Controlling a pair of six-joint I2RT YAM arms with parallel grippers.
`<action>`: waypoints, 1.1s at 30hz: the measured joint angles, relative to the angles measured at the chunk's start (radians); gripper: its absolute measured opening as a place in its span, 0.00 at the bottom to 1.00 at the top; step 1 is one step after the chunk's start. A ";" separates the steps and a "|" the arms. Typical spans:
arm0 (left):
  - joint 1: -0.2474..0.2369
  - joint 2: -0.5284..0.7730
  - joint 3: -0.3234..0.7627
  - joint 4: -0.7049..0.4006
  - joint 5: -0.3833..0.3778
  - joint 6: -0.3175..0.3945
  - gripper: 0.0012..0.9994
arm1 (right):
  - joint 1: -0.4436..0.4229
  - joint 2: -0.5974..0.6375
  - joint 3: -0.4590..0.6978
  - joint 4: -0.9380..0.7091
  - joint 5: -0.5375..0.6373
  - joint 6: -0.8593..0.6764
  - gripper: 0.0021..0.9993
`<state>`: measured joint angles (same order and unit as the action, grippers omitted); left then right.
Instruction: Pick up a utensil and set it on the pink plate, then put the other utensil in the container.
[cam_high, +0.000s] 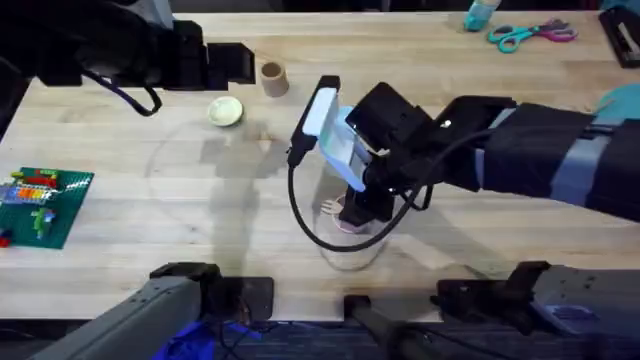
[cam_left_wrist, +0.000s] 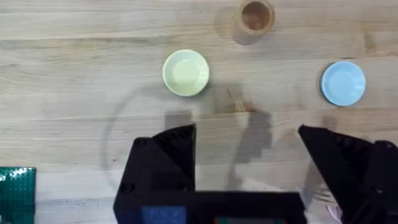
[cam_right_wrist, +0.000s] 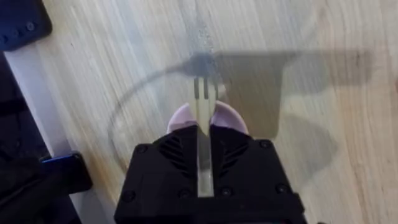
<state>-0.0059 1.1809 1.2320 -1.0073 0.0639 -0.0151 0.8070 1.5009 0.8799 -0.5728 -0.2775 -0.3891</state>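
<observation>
My right gripper (cam_high: 352, 208) (cam_right_wrist: 202, 146) is shut on the wooden fork (cam_high: 329, 207) (cam_right_wrist: 202, 99), gripping its handle. The tines stick out past the fingers over the pink plate (cam_high: 352, 224) (cam_right_wrist: 225, 115), which lies directly under the gripper at the table's middle front. The other utensil is out of view. The tan cup (cam_high: 273, 78) (cam_left_wrist: 254, 18) stands upright and empty at the back. My left gripper (cam_high: 230, 64) (cam_left_wrist: 249, 168) hovers open high over the back left, just short of the cup, with nothing between its fingers.
A pale-yellow plate (cam_high: 225, 110) (cam_left_wrist: 186, 73) lies in front of the cup, and a light-blue plate (cam_left_wrist: 342, 83) lies to its right. A green brick plate (cam_high: 45, 203) sits at the left edge. Scissors (cam_high: 530, 35) lie far back right.
</observation>
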 joint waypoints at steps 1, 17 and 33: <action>0.000 0.000 0.000 0.000 0.000 0.000 0.99 | 0.000 0.000 0.000 -0.001 0.000 0.000 0.12; 0.000 0.000 0.000 0.000 0.000 0.000 0.99 | 0.000 -0.066 0.027 -0.004 0.144 0.001 0.38; 0.000 0.000 0.000 0.000 0.000 0.000 0.99 | 0.000 -0.066 0.032 -0.003 0.289 0.027 1.00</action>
<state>-0.0059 1.1809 1.2320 -1.0073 0.0639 -0.0151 0.8070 1.4345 0.9114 -0.5762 0.0120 -0.3622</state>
